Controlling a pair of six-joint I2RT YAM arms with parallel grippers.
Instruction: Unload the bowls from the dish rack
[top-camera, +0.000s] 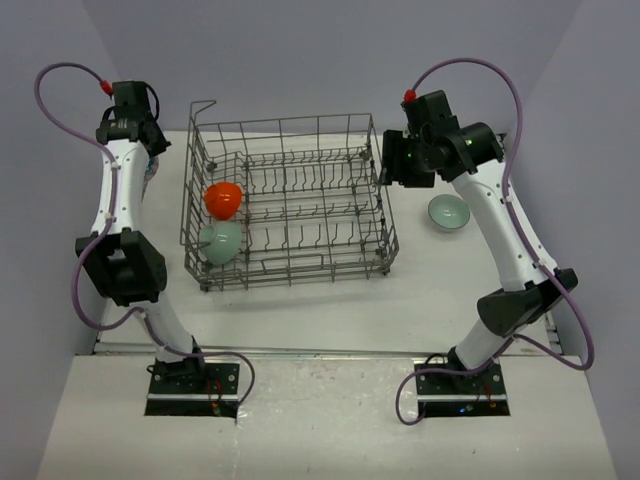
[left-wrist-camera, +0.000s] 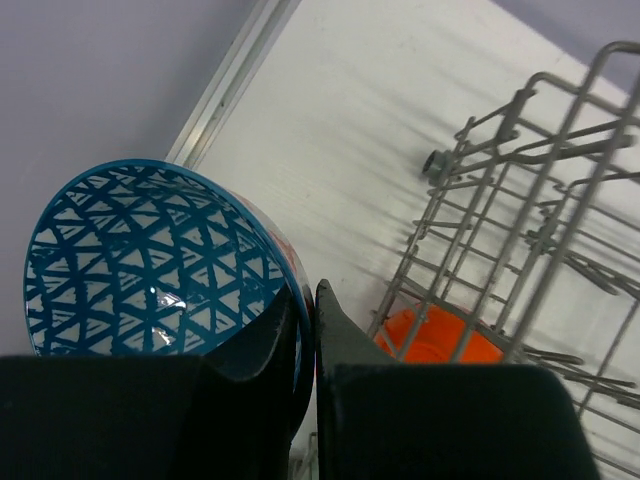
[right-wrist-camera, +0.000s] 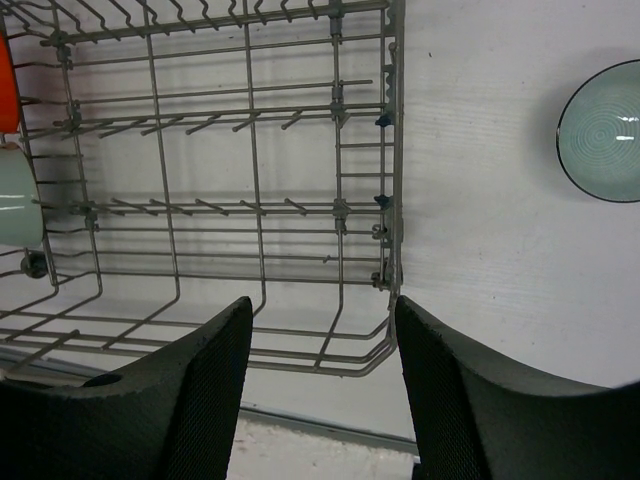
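Note:
The grey wire dish rack (top-camera: 290, 200) stands mid-table. An orange bowl (top-camera: 223, 199) and a mint-green bowl (top-camera: 220, 242) stand on edge at its left end. A second mint-green bowl (top-camera: 449, 212) lies on the table right of the rack. My left gripper (left-wrist-camera: 310, 300) is shut on the rim of a blue triangle-patterned bowl (left-wrist-camera: 150, 260), left of the rack near the table's far left edge. A whitish-reddish sliver (left-wrist-camera: 285, 245) shows by that rim; I cannot tell if it is a separate bowl. My right gripper (right-wrist-camera: 322, 310) is open and empty above the rack's right end.
The table's metal edge strip (left-wrist-camera: 225, 85) runs close behind the blue bowl. In the right wrist view the rack's right wall (right-wrist-camera: 392, 150) lies between the fingers, with the mint-green bowl (right-wrist-camera: 600, 130) on the table at the right.

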